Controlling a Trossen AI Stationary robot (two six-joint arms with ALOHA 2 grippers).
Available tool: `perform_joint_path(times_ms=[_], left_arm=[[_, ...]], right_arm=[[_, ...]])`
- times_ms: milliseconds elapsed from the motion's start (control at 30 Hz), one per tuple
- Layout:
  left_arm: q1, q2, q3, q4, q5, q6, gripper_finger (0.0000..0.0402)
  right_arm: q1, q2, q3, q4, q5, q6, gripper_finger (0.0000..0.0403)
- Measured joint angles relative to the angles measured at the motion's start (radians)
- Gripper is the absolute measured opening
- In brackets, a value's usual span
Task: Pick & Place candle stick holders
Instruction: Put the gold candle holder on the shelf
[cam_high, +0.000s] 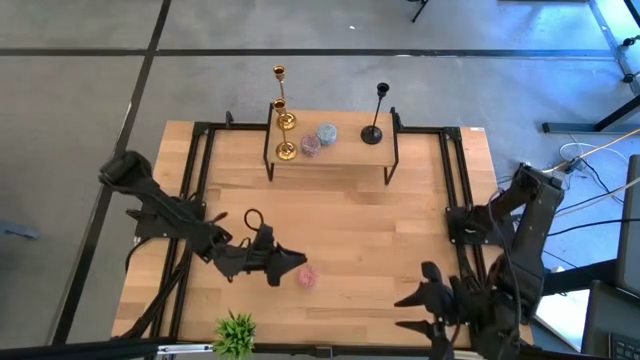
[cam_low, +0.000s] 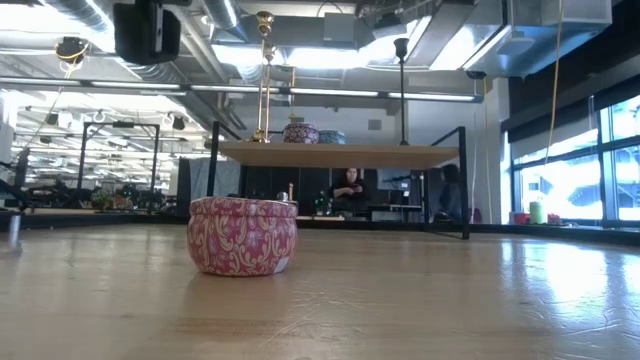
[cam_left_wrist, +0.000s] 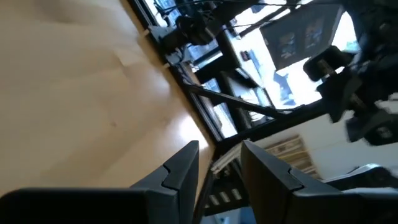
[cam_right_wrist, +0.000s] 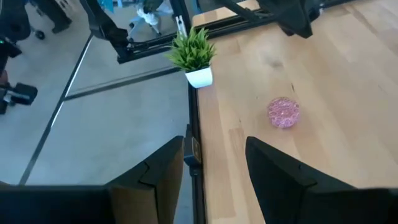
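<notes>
Brass and black are the colours of the three holders we see from above: two gold holders stand at the left end of a small raised shelf at the far side of the tabletop, one just behind the other, and the black holder stands upright near the shelf's right end. Between them on the shelf sit two small round tins, touching each other. In the low view the gold stems and the black stem rise from the shelf top, well apart. We find the left claw high over the near left part of the tabletop, just beside a pink tin as seen from above; its wrist view shows its fingers parted by a narrow gap with nothing between them. The pink tin stands alone on the wood in the low view. Our right claw hangs at the near right corner, its fingers spread moderately and holding nothing; past them its wrist view shows the pink tin and a small potted plant at the tabletop's near edge. Both claws are well apart from the holders.
</notes>
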Motion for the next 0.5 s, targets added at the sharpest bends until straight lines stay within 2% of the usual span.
perform_joint_path(times_ms=[267, 500], left_arm=[[-0.020, 0.021, 0.019, 0.010, -0.031, -0.049, 0.0116], [-0.010, 0.021, 0.050, 0.009, -0.059, -0.005, 0.0116]], right_arm=[[0.067, 0.031, 0.000, -0.002, 0.130, 0.084, 0.0176], [0.093, 0.031, -0.001, 0.002, 0.179, 0.107, 0.0176]])
